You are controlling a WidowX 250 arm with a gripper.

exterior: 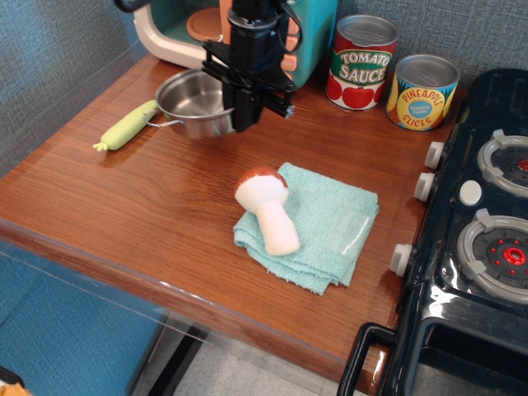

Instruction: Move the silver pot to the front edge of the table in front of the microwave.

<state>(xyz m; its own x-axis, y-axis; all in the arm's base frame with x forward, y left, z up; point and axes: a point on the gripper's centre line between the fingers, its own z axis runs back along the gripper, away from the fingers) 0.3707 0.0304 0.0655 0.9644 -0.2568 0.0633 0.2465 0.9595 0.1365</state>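
The silver pot [190, 101] is a shallow shiny steel pot with wire loop handles. It hangs lifted above the brown wood-grain table [140, 206], in front of the microwave [169, 29], a cream toy with a teal front at the back left. My gripper [240, 115] is shut on the pot's right rim, fingers pointing down. The pot covers the bowl of the spoon behind it.
A spoon with a yellow-green handle [126, 125] lies left of the pot. A toy mushroom [266, 208] rests on a teal cloth [326, 227]. A tomato sauce can [362, 62] and a pineapple can [421, 91] stand at the back. A black toy stove [474, 239] fills the right side.
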